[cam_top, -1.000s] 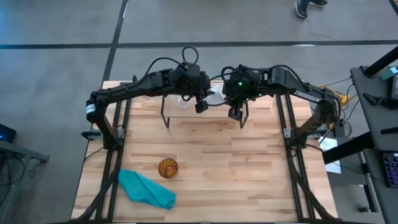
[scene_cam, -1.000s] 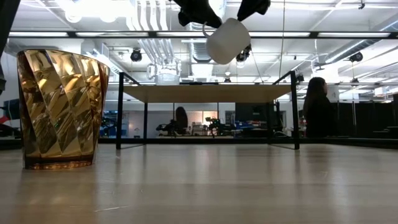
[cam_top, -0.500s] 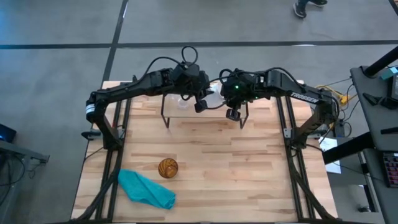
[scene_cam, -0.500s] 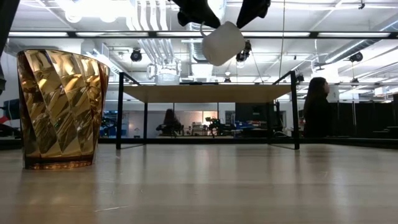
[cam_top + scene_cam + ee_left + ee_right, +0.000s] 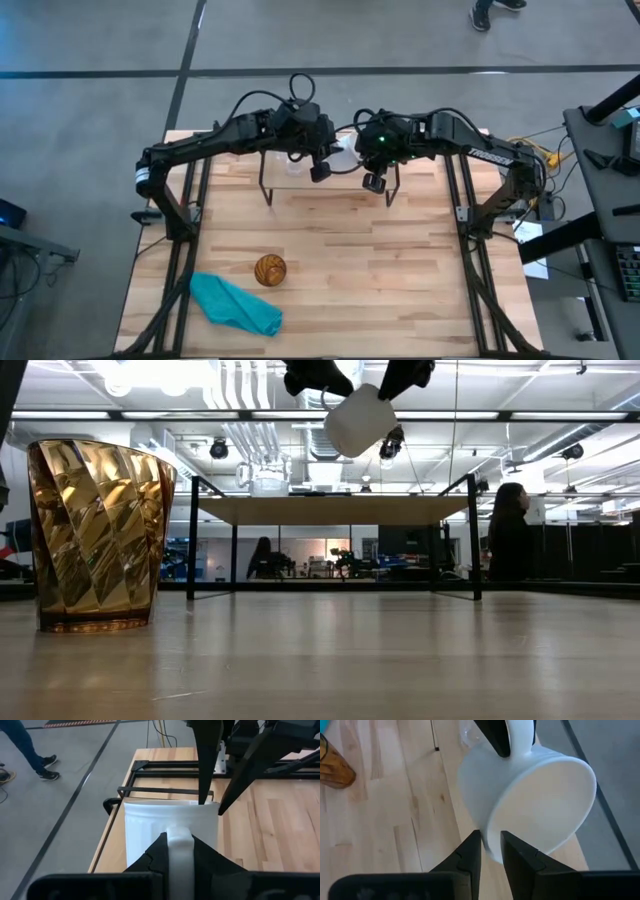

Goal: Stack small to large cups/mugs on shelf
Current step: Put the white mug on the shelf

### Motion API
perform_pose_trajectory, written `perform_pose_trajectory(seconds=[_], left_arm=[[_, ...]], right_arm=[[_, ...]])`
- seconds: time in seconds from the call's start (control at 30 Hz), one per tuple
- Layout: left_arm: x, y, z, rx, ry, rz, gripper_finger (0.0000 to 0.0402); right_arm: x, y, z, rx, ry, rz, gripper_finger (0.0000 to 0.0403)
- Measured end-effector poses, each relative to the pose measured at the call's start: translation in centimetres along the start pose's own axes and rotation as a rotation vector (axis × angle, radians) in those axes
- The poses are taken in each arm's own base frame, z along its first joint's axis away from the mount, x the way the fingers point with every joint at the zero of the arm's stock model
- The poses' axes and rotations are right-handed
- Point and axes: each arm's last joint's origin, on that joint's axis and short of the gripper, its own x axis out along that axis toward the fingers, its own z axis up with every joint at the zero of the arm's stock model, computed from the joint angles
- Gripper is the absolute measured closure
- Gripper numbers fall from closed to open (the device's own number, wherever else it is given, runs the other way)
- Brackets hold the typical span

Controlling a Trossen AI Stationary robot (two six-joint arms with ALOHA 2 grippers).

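Observation:
The white mug (image 5: pixel 360 420) hangs tilted in the air above the shelf (image 5: pixel 330 510), held by my left gripper. My left gripper (image 5: pixel 179 837) is shut on it and my right gripper (image 5: pixel 490 837) is part open at its rim. In the high view the mug (image 5: pixel 345 155) shows between the left gripper (image 5: pixel 320 172) and the right gripper (image 5: pixel 374 183). The tiny clear glass cup (image 5: pixel 268 482) stands on its base on the shelf board. The amber patterned cup (image 5: pixel 270 270) stands upright on the tabletop, near the front. My left gripper pinches the mug's handle (image 5: pixel 179 832) between its two fingers, which lie across the handle loop. The mug is lifted clear and tilted. My right gripper, part open, straddles the mug's rim wall (image 5: pixel 492 827), one finger inside and one outside as far as shows, at the side opposite the handle.
A teal cloth (image 5: pixel 235 305) lies crumpled at the table's near left. The shelf (image 5: pixel 290 180) stands at the far middle on thin black legs. The amber cup (image 5: pixel 98 535) looms close in the low view. People (image 5: pixel 512 530) are in the room beyond.
The mug, held by the left gripper, has tipped a little and shifted slightly toward the table's left, then risen a touch above the shelf. The left gripper stays shut on it; the right stays part open.

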Motion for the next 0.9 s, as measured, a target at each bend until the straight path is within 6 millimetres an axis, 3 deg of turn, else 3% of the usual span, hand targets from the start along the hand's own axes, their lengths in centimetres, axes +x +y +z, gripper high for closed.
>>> perform_pose_trajectory(seconds=[0.17,0.4,0.6,0.9], left_arm=[[-0.64,0.05,0.14,0.002,-0.009,0.007,0.0378],[-0.77,0.08,0.11,0.004,-0.006,0.006,0.0378],[-0.77,0.09,0.09,-0.004,-0.005,-0.001,0.0377],[-0.77,0.02,0.04,-0.015,-0.001,-0.015,0.0321]], right_arm=[[0.19,0.02,-0.02,-0.003,0.000,-0.004,0.0344],[0.54,0.08,-0.02,-0.020,-0.006,-0.004,0.0385],[0.54,-0.02,-0.04,-0.046,-0.003,-0.061,0.0391],[0.52,-0.15,-0.54,-0.141,0.055,-0.100,0.0393]])
